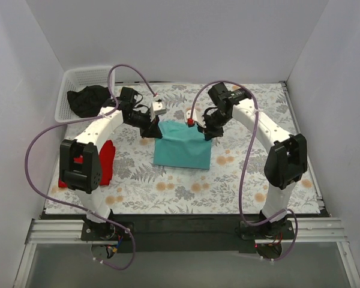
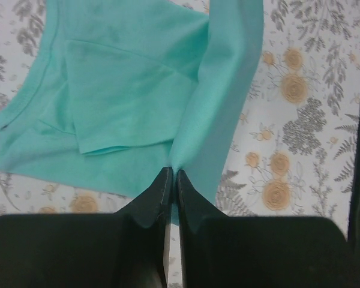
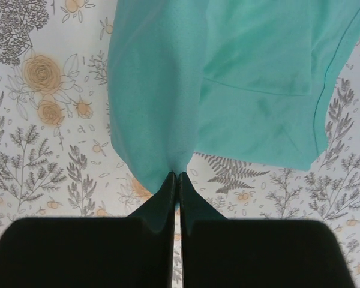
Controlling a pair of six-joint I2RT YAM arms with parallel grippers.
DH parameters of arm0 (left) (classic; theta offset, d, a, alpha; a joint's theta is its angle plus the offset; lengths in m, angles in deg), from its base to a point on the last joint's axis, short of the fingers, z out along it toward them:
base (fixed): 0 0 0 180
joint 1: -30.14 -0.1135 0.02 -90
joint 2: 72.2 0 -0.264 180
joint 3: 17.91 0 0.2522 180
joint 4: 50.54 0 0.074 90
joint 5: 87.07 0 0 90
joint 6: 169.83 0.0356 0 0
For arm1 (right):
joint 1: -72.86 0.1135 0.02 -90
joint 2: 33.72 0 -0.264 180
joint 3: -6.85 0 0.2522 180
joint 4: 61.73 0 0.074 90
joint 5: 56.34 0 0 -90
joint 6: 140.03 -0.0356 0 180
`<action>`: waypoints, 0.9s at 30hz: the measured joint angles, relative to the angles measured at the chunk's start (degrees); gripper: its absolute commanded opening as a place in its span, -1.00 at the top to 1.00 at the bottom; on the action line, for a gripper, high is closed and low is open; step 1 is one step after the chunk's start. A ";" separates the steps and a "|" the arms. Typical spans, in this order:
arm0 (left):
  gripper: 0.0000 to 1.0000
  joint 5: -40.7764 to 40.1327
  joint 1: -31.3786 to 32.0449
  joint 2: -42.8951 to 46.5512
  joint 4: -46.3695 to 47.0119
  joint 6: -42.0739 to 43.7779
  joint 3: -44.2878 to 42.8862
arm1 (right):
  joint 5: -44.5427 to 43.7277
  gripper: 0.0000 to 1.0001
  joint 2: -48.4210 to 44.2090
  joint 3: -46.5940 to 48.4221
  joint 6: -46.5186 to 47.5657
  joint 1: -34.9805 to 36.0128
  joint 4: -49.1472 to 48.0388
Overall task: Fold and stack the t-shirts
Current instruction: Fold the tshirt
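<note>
A teal t-shirt hangs over the middle of the flowered table, held up by its middle. My left gripper is shut on its left side, with the cloth pinched between the fingertips in the left wrist view. My right gripper is shut on its right side, the cloth pinched in the right wrist view. The teal shirt shows a folded sleeve below the left jaws, and it drapes down to the cloth below the right jaws. A red shirt lies at the table's left edge.
A white basket at the far left corner holds a black garment. White walls close in the table on three sides. The flowered tablecloth covers the table in front of the shirt.
</note>
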 measured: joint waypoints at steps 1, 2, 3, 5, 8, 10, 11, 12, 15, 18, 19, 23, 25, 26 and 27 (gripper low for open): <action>1.00 0.28 -0.55 -2.12 -0.44 0.33 -2.62 | 0.00 0.97 1.22 1.79 0.46 -0.24 0.55; 1.00 0.59 -1.03 -4.20 -0.57 0.52 -5.07 | 0.07 0.97 2.82 3.93 0.98 -0.57 1.01; 1.00 0.74 -1.44 -6.27 -0.44 0.72 -7.28 | 0.20 0.97 4.57 5.97 1.49 -0.98 1.09; 1.00 1.03 -2.25 -10.27 -0.33 0.72 -11.10 | 0.46 0.97 8.57 10.47 2.64 -2.10 1.62; 1.00 0.94 -3.23 -16.31 1.51 -0.26 -15.61 | 0.83 0.97 14.97 16.48 3.58 -3.72 1.68; 1.00 0.66 -3.72 -20.59 3.63 -1.29 -17.97 | 0.87 0.97 20.39 21.03 4.02 -4.81 1.49; 1.00 0.39 -3.85 -22.80 4.55 -1.73 -18.95 | 0.83 0.97 23.10 22.95 4.09 -5.29 1.33; 1.00 0.13 -4.04 -25.09 5.01 -2.19 -20.31 | 0.83 0.97 25.73 24.55 4.11 -5.62 1.20; 1.00 -0.79 -4.20 -32.04 6.67 -4.11 -24.11 | 0.63 0.97 32.02 26.40 4.20 -6.56 0.11; 1.00 -0.50 -4.02 -35.95 7.87 -5.92 -24.79 | 1.03 0.97 34.75 25.86 4.02 -6.78 -1.05; 1.00 -0.50 -3.98 -35.89 8.07 -6.51 -24.61 | 0.85 0.97 34.05 24.92 4.04 -6.84 -1.77; 1.00 -0.90 -3.06 -31.26 10.80 -7.74 -16.68 | 1.22 0.97 30.45 18.14 4.00 -6.86 -6.34; 1.00 -0.66 -2.10 -26.40 12.22 -8.20 -8.48 | 1.66 0.97 27.34 12.50 3.76 -6.62 -8.55; 1.00 -0.55 -1.46 -23.74 12.20 -8.55 -4.17 | 2.21 0.97 25.07 8.66 3.50 -6.47 -9.75; 1.00 -0.48 -0.68 -20.94 12.22 -8.90 0.13 | 2.64 0.97 22.62 4.70 3.02 -6.14 -10.27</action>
